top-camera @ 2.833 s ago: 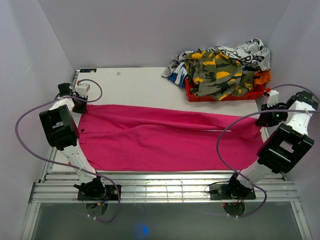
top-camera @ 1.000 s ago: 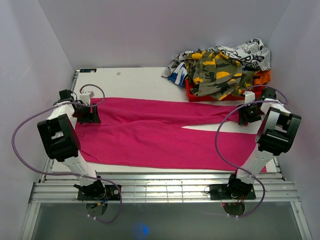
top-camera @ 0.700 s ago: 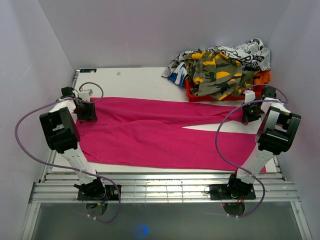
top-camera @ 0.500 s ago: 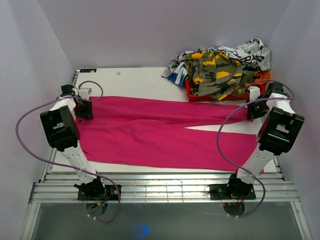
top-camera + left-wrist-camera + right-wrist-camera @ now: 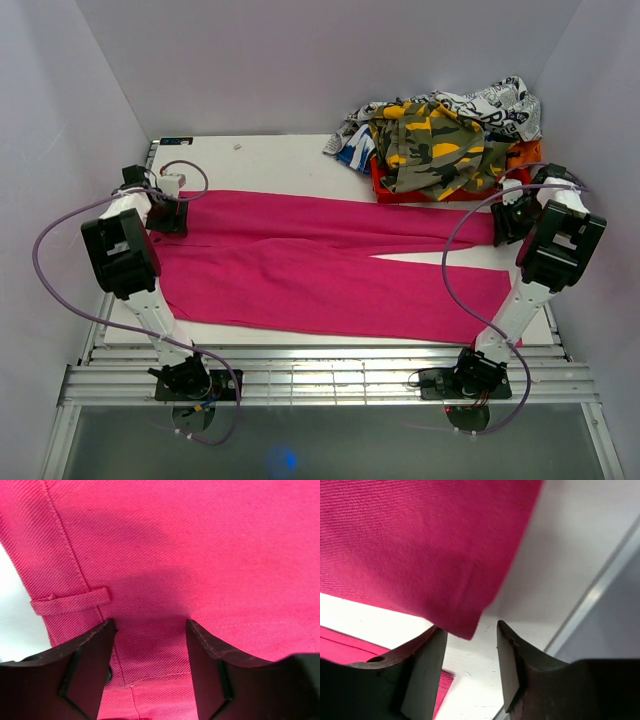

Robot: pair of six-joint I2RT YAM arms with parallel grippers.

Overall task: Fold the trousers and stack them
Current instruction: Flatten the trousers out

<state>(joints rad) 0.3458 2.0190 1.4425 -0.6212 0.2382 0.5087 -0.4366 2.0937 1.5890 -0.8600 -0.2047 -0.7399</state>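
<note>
Top external view: soft, limp trousers (image 5: 330,265) span the table (image 5: 270,160) from 9 to 3 o'clock, with the left gripper (image 5: 150,627) parted and empty over the waistband (image 5: 70,600) and the right gripper (image 5: 469,628) parted and empty at a hem corner (image 5: 460,617), both likely good pinch points.

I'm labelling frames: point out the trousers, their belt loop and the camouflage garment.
trousers (image 5: 300,270), top external view, middle of the fabric.
belt loop (image 5: 70,601), left wrist view, middle of the strip.
camouflage garment (image 5: 435,145), top external view, its centre.
</note>
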